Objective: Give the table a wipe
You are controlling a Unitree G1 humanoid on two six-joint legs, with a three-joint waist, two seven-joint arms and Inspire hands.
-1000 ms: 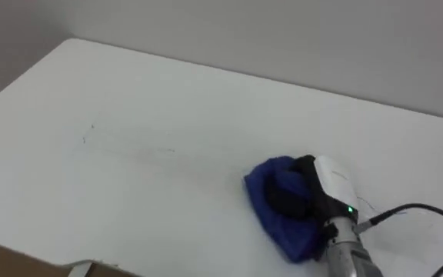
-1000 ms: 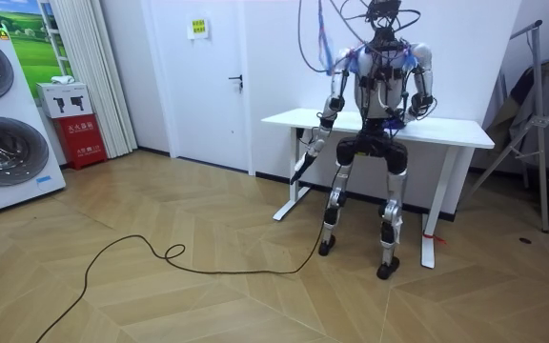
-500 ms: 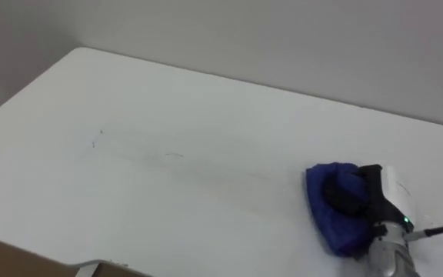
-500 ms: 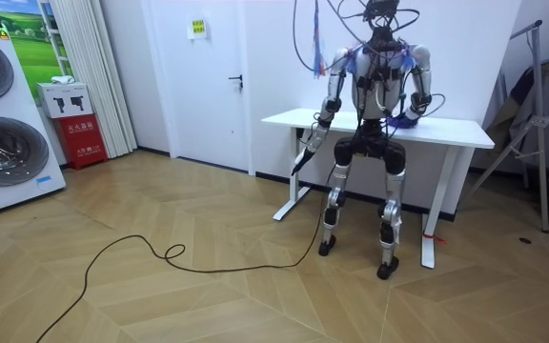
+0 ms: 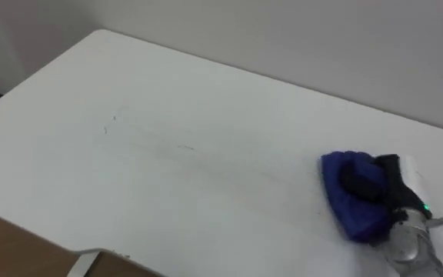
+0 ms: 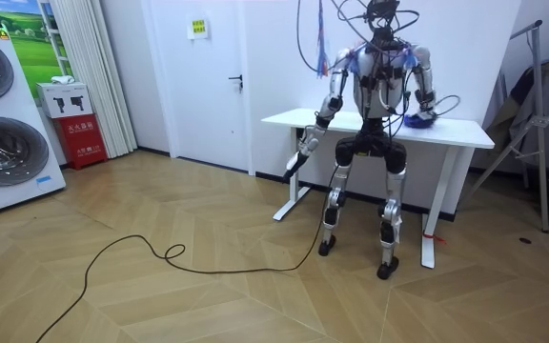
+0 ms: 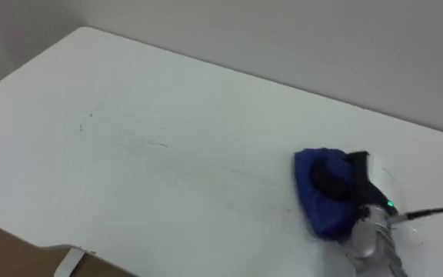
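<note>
A blue cloth (image 5: 351, 201) lies bunched on the white table (image 5: 168, 161), toward its right side. My right hand (image 5: 397, 185) rests on top of it, dark fingers (image 5: 364, 183) curled into the folds. In the right eye view the same cloth (image 7: 316, 194) sits under that hand (image 7: 360, 188). Faint thin marks (image 5: 110, 123) show on the tabletop at the left. In the room view I stand upright at the table's long side (image 6: 294, 120), my right hand (image 6: 417, 117) on the top and my left hand (image 6: 295, 168) hanging low beside the table's left end.
A pale wall runs right behind the table's far edge. The near edge (image 5: 44, 235) cuts across the lower left, with wood floor below. In the room view, two washing machines (image 6: 3, 124) and a door (image 6: 213, 76) are at the left, a metal rack (image 6: 541, 124) at the right.
My right hand has swept the blue cloth to the right across the table, most of it in the first half second. The eye view has shifted a little. My left arm swung slightly outward.
</note>
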